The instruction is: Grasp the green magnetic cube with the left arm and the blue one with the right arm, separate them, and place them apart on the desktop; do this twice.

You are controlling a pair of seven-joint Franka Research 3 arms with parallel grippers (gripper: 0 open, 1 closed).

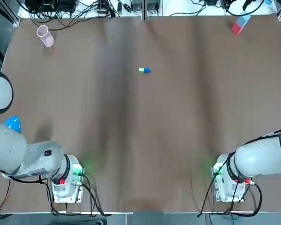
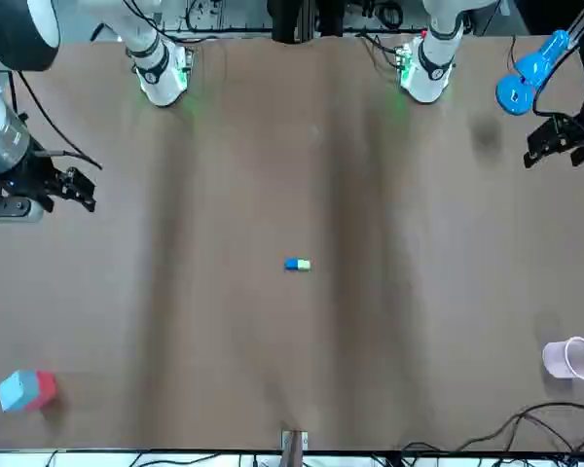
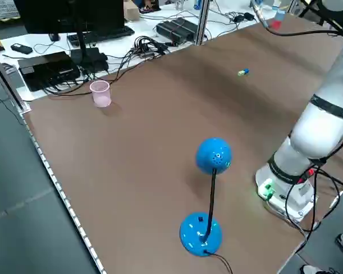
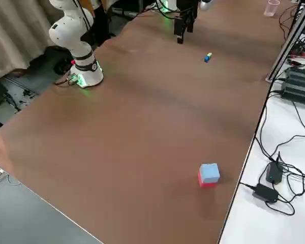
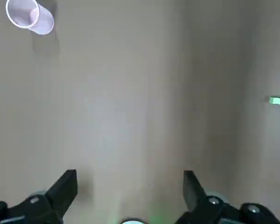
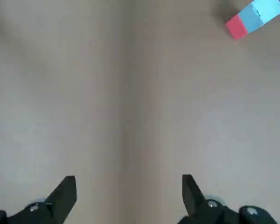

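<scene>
Joined green cube and blue cube lie just 12 o'clock of table centre, green at 9 o'clock. Likely light, rigid; pinch flat sides. Left gripper and right gripper gape wide, empty

You have bare brown tabletop all round the joined green-and-blue cube pair. Obstacles, all well apart from it: pink plastic cup far left; red-and-blue block far right; blue round-headed lamp near left.
</scene>
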